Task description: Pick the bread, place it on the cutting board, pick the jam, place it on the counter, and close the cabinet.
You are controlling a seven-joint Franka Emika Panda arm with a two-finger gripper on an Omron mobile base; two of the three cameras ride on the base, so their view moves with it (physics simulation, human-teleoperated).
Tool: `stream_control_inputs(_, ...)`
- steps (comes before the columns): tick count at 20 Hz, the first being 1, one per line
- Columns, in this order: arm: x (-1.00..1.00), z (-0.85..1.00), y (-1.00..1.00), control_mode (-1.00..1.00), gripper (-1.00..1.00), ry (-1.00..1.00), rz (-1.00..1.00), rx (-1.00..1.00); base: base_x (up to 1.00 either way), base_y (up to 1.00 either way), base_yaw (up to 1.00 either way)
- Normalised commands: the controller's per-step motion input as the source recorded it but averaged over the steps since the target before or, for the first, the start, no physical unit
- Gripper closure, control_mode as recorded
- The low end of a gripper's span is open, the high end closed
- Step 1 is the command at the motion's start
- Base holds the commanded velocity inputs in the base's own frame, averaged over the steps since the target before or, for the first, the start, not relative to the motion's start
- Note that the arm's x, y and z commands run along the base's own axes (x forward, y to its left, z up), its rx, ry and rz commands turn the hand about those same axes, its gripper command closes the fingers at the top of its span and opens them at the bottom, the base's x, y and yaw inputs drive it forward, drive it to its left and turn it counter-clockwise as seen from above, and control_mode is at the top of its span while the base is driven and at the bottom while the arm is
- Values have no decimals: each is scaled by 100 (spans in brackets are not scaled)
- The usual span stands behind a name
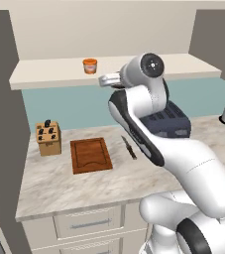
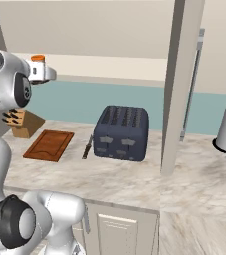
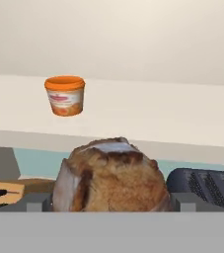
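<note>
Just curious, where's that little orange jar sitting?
The jam stands on the open cabinet's shelf, above the cutting board and left of the arm.

The bread (image 3: 111, 175) is cut off at six o'clock; the toaster (image 3: 209, 185) runs off at three o'clock.

teal backsplash wall (image 1: 74, 106), cream drawers (image 1: 86, 224) with silver handles, even flat lighting
</note>
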Motion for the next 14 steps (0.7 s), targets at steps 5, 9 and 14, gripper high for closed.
stream_control_inputs(5,-26,0,3,-100,100,17,0,0,0,0,0)
stream_control_inputs(9,-23,0,9,-100,100,16,-1,0,0,0,0)
stream_control_inputs(14,-18,-6,3,-100,100,12,0,0,0,0,0)
